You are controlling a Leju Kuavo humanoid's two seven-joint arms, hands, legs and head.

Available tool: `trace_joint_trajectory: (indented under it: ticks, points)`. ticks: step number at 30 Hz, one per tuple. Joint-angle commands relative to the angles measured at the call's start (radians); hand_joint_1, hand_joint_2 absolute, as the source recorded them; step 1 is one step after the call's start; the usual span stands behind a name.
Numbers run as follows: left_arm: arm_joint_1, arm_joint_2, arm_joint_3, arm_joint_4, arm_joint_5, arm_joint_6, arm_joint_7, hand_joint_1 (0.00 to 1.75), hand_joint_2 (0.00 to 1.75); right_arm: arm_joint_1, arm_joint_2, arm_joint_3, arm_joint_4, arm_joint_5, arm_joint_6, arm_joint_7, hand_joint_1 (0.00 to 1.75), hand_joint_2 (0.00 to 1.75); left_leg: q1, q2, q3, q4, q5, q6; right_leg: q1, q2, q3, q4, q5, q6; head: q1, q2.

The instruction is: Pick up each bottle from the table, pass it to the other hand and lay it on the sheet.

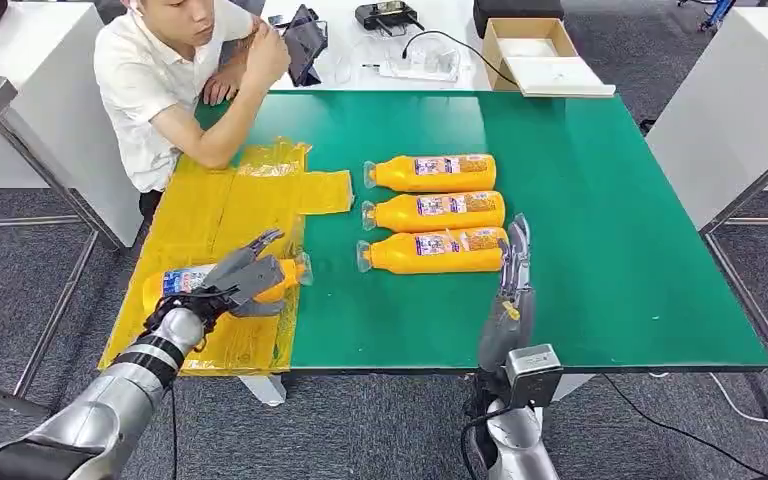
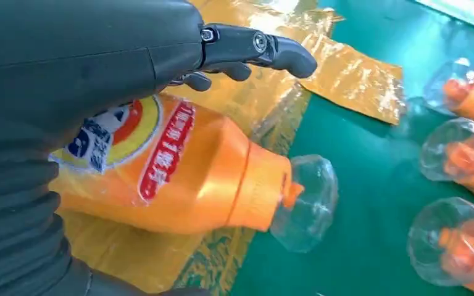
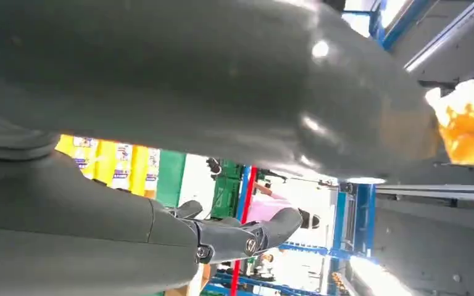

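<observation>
A green bench [image 1: 600, 250] is seen from above, with a yellow sheet [image 1: 220, 210] spread over its left part. One orange bottle [image 1: 175, 282] lies on its side on the sheet, near the front edge of the bench. Its clear cap [image 1: 303, 268] sticks out past the sheet's edge and over the green top. The left hand [image 1: 232, 283] is laid over this bottle. Its fingers [image 2: 256, 49] are spread apart above the bottle, and the bottle is only covered, not gripped.

Three more orange bottles are lined up on the green top, close beside the sheet. The far bottle [image 1: 430, 172], the middle bottle [image 1: 435, 211] and the near bottle [image 1: 432, 251] all lie on their sides, close together, with clear caps turned toward the sheet.

The right hand [image 1: 510, 300] is held upright well above the level of the near bottle. Its fingers are straight and nothing is held in them.

A person in a white shirt [image 1: 160, 80] is seated at the far left corner of the bench, with one elbow resting on the sheet. An open cardboard box [image 1: 535, 50] sits on a white desk behind the bench.
</observation>
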Motion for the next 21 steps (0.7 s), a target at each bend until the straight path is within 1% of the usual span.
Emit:
trace_joint_trajectory:
  ticks: [1, 3, 4, 5, 6, 7, 9, 10, 12, 13, 14, 16, 18, 19, 20, 21]
  points:
    - [0.116, 0.01, -0.112, -0.178, 0.096, 0.078, -0.069, 0.0, 1.75, -0.029, -0.02, -0.009, 0.06, 0.001, 0.007, -0.032, 0.0, 0.0, 0.0, 0.002, 0.001, -0.001, -0.001, -0.001, 0.0, 0.001, 0.001, -0.001, 0.0, -0.001, 0.0, 0.0]
    - [0.128, 0.01, -0.107, -0.205, 0.123, 0.096, -0.082, 0.0, 1.75, -0.028, -0.02, -0.008, 0.06, 0.003, 0.005, -0.032, 0.0, 0.0, 0.001, 0.003, 0.002, -0.001, -0.001, -0.002, 0.001, 0.001, 0.001, -0.001, -0.001, -0.002, 0.0, 0.0]
    - [0.154, 0.001, -0.09, -0.253, 0.166, 0.135, -0.12, 0.0, 1.75, -0.025, -0.02, -0.007, 0.059, 0.005, 0.004, -0.032, 0.0, 0.0, 0.001, 0.003, 0.001, 0.0, -0.001, -0.001, 0.001, 0.001, 0.0, -0.001, 0.0, -0.001, 0.0, 0.0]
    - [0.193, -0.013, -0.071, -0.327, 0.206, 0.205, -0.176, 0.0, 1.75, -0.021, -0.021, -0.007, 0.055, 0.007, -0.001, -0.032, 0.0, 0.0, 0.001, 0.002, -0.001, 0.0, -0.001, -0.001, 0.001, 0.0, -0.001, -0.001, 0.0, -0.001, 0.0, 0.0]
    - [0.234, -0.032, -0.054, -0.407, 0.238, 0.306, -0.24, 0.0, 1.75, -0.017, -0.023, -0.001, 0.049, 0.012, -0.01, -0.032, 0.0, 0.0, 0.001, 0.003, 0.0, 0.0, -0.001, -0.002, 0.001, 0.0, -0.001, -0.001, -0.001, -0.002, 0.0, 0.0]
    - [0.286, -0.064, -0.026, -0.523, 0.336, 0.346, -0.267, 0.0, 1.75, -0.01, -0.023, 0.007, 0.038, 0.024, -0.04, -0.032, 0.0, 0.0, 0.0, 0.002, -0.001, -0.001, -0.001, -0.001, 0.001, 0.001, -0.002, -0.001, -0.001, -0.001, 0.0, 0.0]
    - [0.316, -0.057, -0.053, -0.607, 0.338, 0.35, -0.219, 0.0, 1.75, -0.007, -0.025, 0.013, 0.035, 0.021, -0.046, -0.032, 0.0, 0.0, 0.001, 0.003, -0.002, 0.0, -0.002, -0.001, 0.001, 0.0, -0.002, 0.0, -0.001, -0.002, 0.0, 0.0]
    - [0.316, -0.057, -0.053, -0.607, 0.338, 0.35, -0.219, 0.0, 1.75, -0.007, -0.025, 0.013, 0.035, 0.021, -0.046, -0.032, 0.0, 0.0, 0.001, 0.003, -0.004, 0.0, -0.001, -0.001, 0.001, 0.0, -0.004, -0.001, -0.001, -0.001, 0.0, 0.0]
    - [0.314, -0.05, -0.06, -0.609, 0.342, 0.349, -0.212, 0.0, 1.75, -0.008, -0.026, 0.015, 0.036, 0.02, -0.048, -0.032, 0.0, 0.0, 0.001, 0.003, -0.002, 0.0, -0.002, -0.001, 0.001, 0.0, -0.003, -0.001, -0.001, -0.002, 0.0, 0.0]
    - [0.329, -0.083, -0.018, -0.649, 0.43, 0.405, -0.313, 0.0, 1.75, -0.007, -0.027, 0.017, 0.036, 0.023, -0.061, -0.032, 0.0, 0.0, 0.001, 0.003, -0.003, 0.0, -0.001, -0.001, 0.001, 0.001, -0.004, -0.001, -0.001, -0.001, 0.0, 0.0]
    - [0.343, -0.091, -0.019, -0.693, 0.503, 0.413, -0.343, 0.0, 1.75, -0.006, -0.029, 0.023, 0.038, 0.022, -0.076, -0.032, 0.0, 0.0, 0.001, 0.003, -0.004, 0.0, -0.001, -0.001, 0.001, 0.001, -0.004, -0.001, 0.0, -0.001, 0.0, 0.0]
    - [0.391, -0.098, -0.019, -0.813, 0.608, 0.399, -0.357, 0.0, 1.75, 0.009, -0.041, 0.031, 0.031, 0.031, -0.103, -0.032, 0.0, 0.0, 0.001, 0.005, -0.002, 0.0, -0.002, -0.002, 0.002, 0.002, -0.003, 0.0, -0.001, -0.003, 0.0, 0.0]
    - [0.42, -0.09, -0.04, -0.897, 0.709, 0.337, -0.327, 0.0, 1.75, 0.011, -0.063, 0.047, 0.032, 0.053, -0.132, -0.032, 0.0, 0.0, 0.001, 0.003, -0.005, 0.001, -0.002, -0.002, 0.002, 0.001, -0.005, 0.0, -0.001, -0.002, 0.0, 0.0]
    - [0.427, -0.078, -0.063, -0.922, 0.736, 0.306, -0.291, 0.0, 1.75, 0.009, -0.088, 0.058, 0.045, 0.072, -0.14, -0.032, 0.0, 1.75, 0.001, 0.003, -0.005, 0.0, -0.001, -0.001, 0.001, 0.001, -0.006, -0.001, -0.001, -0.001, 0.0, 0.0]
    - [0.432, -0.069, -0.079, -0.938, 0.764, 0.27, -0.28, 0.0, 1.75, 0.0, -0.105, 0.053, 0.083, 0.092, -0.138, -0.032, 0.0, 1.75, 0.002, 0.004, -0.004, 0.001, -0.003, -0.002, 0.002, 0.001, -0.005, 0.0, -0.001, -0.002, 0.0, 0.0]
    - [0.439, -0.061, -0.092, -0.958, 0.778, 0.249, -0.278, 0.0, 1.75, -0.023, -0.126, 0.04, 0.161, 0.128, -0.123, -0.032, 0.0, 1.75, 0.001, 0.003, -0.004, 0.0, -0.002, -0.002, 0.001, 0.001, -0.005, -0.001, -0.001, -0.002, 0.0, 0.0]
